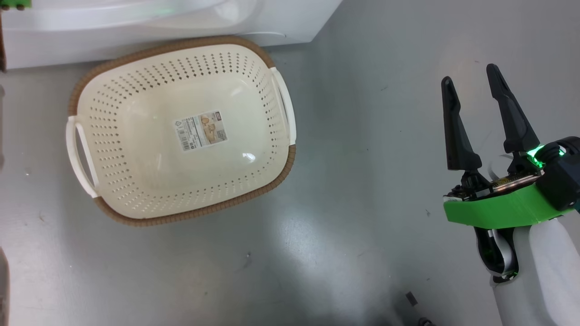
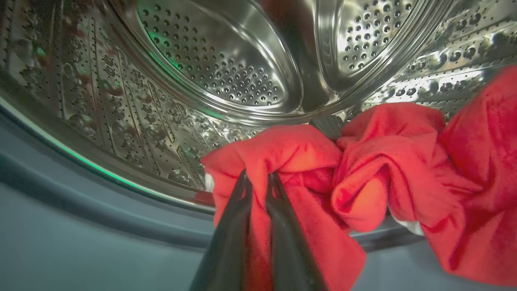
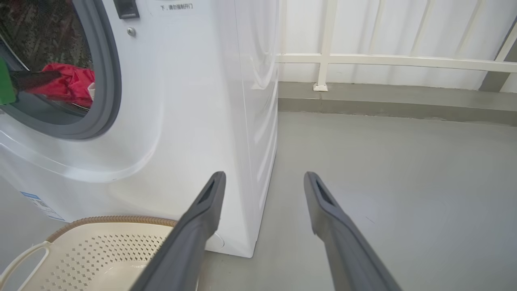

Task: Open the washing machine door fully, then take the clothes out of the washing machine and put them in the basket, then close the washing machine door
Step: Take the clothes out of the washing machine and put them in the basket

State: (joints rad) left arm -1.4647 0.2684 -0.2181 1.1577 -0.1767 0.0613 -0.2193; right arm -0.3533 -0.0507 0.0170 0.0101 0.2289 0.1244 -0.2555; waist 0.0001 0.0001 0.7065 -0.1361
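Observation:
Inside the steel drum of the washing machine lies the clothes, a bunched bright red fabric reaching over the grey rubber ring. My left gripper is shut on a fold of it at the drum's mouth. From the side, the clothes show in the round opening with a dark finger of the left gripper on them. The cream basket stands empty on the floor before the washing machine. My right gripper hangs open over bare floor, right of the basket. The door is out of view.
Grey floor stretches to the right of the machine. A white railing on a low grey curb runs along the back. A small dark object lies on the floor near the bottom edge.

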